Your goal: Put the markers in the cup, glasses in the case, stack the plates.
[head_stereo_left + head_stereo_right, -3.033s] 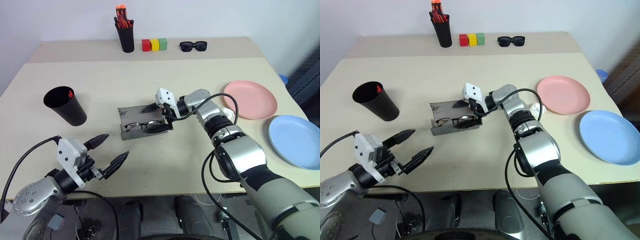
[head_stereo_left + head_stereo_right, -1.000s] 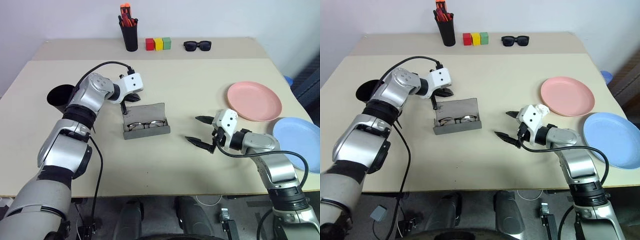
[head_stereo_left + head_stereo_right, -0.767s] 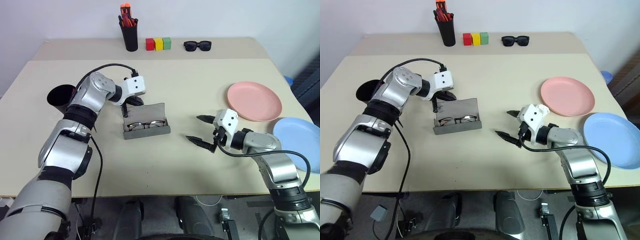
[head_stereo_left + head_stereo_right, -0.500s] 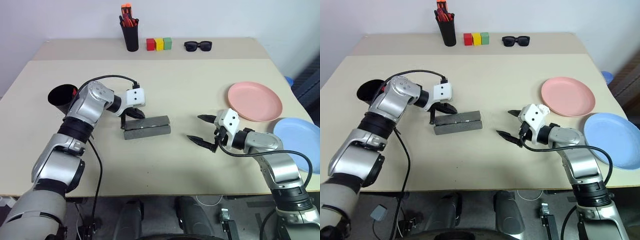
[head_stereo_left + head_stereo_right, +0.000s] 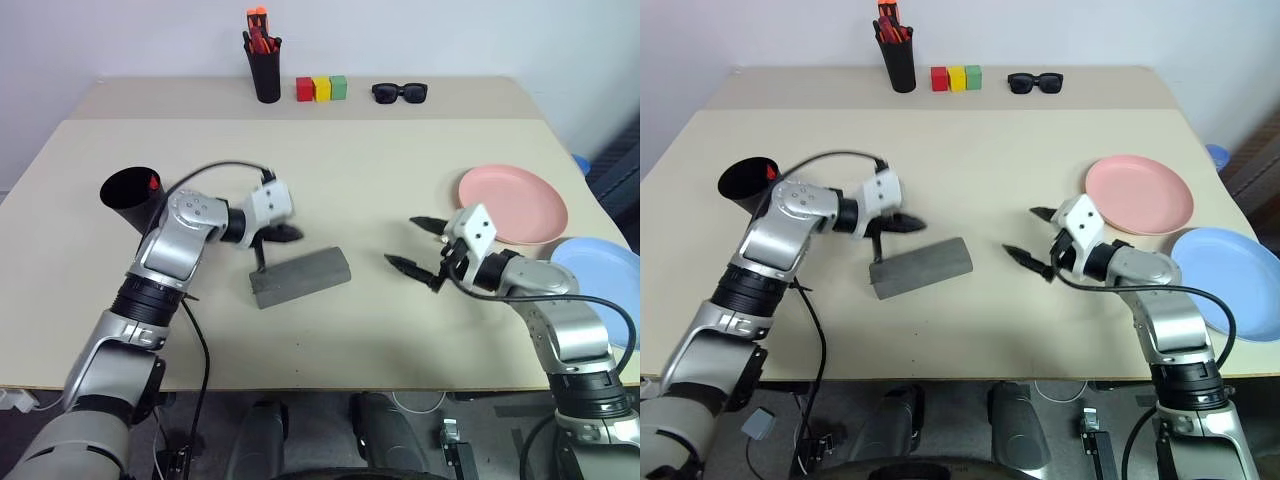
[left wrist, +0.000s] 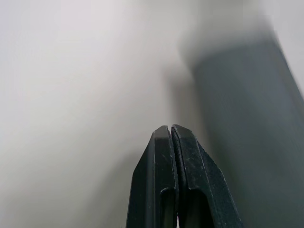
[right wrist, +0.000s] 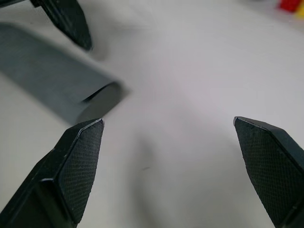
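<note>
The grey case point(image 5: 301, 277) lies closed and slanted just left of the frame's centre on the beige table point(image 5: 380, 160). Just above its left end the left gripper point(image 5: 287, 234) hovers with its fingers pressed together, holding nothing. At centre right the right gripper point(image 5: 421, 246) hangs with its fingers spread wide, empty. Beside it, at the right edge, sit the pink plate point(image 5: 513, 204) and, lower, the blue plate point(image 5: 600, 278), side by side, unstacked. The black cup point(image 5: 133, 197) stands at the left, something red showing inside.
</note>
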You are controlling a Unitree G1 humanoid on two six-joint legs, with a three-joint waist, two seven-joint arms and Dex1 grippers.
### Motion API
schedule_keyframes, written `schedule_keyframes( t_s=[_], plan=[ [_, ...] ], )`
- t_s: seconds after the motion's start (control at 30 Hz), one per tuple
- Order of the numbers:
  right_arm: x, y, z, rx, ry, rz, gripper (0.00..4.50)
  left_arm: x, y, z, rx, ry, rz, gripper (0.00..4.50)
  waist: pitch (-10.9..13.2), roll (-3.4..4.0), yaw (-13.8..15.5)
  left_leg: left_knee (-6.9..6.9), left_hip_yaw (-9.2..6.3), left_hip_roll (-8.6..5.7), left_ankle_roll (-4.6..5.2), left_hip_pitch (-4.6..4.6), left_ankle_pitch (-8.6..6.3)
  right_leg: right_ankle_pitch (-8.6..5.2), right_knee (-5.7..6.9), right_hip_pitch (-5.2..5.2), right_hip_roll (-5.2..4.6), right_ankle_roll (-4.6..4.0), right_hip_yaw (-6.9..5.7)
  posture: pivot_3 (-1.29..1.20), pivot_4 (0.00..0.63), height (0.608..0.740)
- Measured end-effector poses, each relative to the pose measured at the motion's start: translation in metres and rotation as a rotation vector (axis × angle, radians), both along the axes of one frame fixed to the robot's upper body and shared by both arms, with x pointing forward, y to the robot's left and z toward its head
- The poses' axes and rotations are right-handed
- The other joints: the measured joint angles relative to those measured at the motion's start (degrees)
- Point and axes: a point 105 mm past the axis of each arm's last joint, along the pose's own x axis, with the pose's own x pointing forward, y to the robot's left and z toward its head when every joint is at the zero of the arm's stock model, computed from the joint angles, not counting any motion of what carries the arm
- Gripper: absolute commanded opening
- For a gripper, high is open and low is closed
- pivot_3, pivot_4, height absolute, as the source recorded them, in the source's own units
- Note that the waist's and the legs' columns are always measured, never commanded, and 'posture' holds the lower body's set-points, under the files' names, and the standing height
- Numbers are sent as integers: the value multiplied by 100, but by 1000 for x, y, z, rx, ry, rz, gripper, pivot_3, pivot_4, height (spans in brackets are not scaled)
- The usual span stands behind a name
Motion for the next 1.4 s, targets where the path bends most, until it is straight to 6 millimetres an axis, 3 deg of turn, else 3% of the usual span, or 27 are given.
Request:
schedule_keyframes(
  t_s=[0.13, 0.2, 0.27, 0.4, 0.5, 0.7, 0.87, 1.33, 1.4],
  plan=[
    [5, -26, 14, 61, -33, -140, 4500, 1, -9, 48, -218, -115, 31, 13, -1, 1, -5, -4, 0, 0, 0, 2, 0, 0, 0, 1, 0, 0, 0, 0, 150, 740],
    [6, -41, 20, 79, -53, -207, 4500, -5, -22, 58, -282, -145, 4, 537, -2, 2, 13, -3, 0, -2, 0, 3, 0, 0, -2, 5, -3, 1, 0, 0, 150, 740],
    [4, -59, 21, 75, -62, -283, 4500, -14, -37, 55, -331, -126, -56, 1320, -3, 2, 26, -3, 1, -3, 0, 8, 0, 0, -3, 10, -3, 1, 0, 0, 150, 740],
    [0, -104, 10, 47, -32, -477, 4500, -39, -64, 23, -381, 57, -233, 3339, -5, 6, 11, -2, 4, -3, 0, 13, 0, 1, -1, 12, -2, 0, 2, 0, 150, 740],
    [-7, -125, -6, -13, 8, -559, 4500, -46, -75, 23, -362, 50, -310, 4489, -5, 7, -6, -5, 4, -3, 0, 21, 0, 0, -1, 16, 1, -1, 4, 0, 150, 740],
    [-33, -161, -36, -43, 121, -744, 4500, -49, -88, 17, -337, 47, -418, 4489, -8, 11, -10, -4, 8, -3, 0, 23, 0, 0, -5, 21, 1, -1, 8, 0, 150, 740],
    [-52, -180, -48, -61, 201, -871, 4500, -51, -94, 8, -261, 14, -492, 4489, -8, 12, -16, -4, 9, -4, 0, 24, 0, -1, -7, 22, 1, -1, 10, 0, 150, 740],
    [-62, -178, -57, -35, 246, -936, 4500, -52, -99, -6, -200, 19, -569, 4489, -8, 12, -12, -5, 9, -3, 1, 23, 0, -1, -11, 23, 2, -1, 11, 0, 150, 740],
    [-61, -177, -58, -35, 250, -936, 3926, -52, -99, -6, -201, 20, -569, 4500, -8, 12, -15, -5, 9, -3, 1, 23, 0, -1, -11, 23, 2, -1, 11, 0, 150, 740]
  ],
)
